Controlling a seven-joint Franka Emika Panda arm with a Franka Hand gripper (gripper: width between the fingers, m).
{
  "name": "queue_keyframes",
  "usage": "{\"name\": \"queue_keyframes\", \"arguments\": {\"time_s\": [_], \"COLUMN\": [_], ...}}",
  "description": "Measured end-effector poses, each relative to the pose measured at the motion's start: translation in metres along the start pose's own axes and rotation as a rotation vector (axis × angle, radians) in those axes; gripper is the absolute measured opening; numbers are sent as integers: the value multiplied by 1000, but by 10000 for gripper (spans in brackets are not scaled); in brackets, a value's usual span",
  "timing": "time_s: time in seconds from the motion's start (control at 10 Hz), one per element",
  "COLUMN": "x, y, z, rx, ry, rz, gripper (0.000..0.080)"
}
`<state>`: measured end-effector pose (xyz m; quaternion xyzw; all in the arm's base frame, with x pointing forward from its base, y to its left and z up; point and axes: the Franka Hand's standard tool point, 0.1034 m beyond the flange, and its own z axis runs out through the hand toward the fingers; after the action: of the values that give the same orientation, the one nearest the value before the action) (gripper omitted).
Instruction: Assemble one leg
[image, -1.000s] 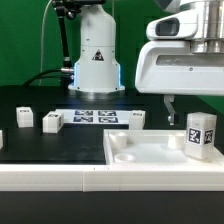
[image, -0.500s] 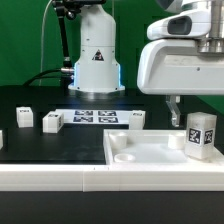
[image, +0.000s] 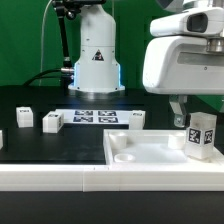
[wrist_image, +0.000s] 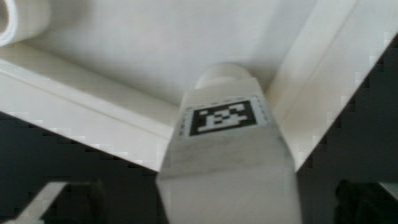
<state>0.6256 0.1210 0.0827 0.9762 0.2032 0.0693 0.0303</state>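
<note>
The leg (image: 203, 135) is a small white square post with a black-and-white tag. It stands upright on the right part of the large flat white panel (image: 140, 152). My gripper (image: 198, 112) hangs just above the leg's top, open. One dark finger (image: 177, 107) shows on the exterior view's left of the leg; the other is hidden. In the wrist view the leg (wrist_image: 224, 150) with its tag fills the middle. My gripper (wrist_image: 205, 205) straddles it, with dark fingers (wrist_image: 43, 204) on either side, apart from it.
Three more small white tagged posts (image: 25, 118), (image: 53, 121), (image: 137, 119) stand on the black table. The marker board (image: 95, 117) lies behind them. The robot base (image: 95, 62) stands at the back. The panel has a round corner socket (image: 124, 155).
My gripper has turned in place over the leg. The leg and the other parts have not moved.
</note>
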Motion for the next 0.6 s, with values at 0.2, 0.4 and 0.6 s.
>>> {"name": "queue_keyframes", "arguments": {"time_s": [0.2, 0.4, 0.6], "x": [0, 0, 0], "y": [0, 0, 0], "z": [0, 0, 0], "rx": [0, 1, 3], "ry": [0, 0, 0], "rz": [1, 34, 123], "gripper": [391, 292, 292]}}
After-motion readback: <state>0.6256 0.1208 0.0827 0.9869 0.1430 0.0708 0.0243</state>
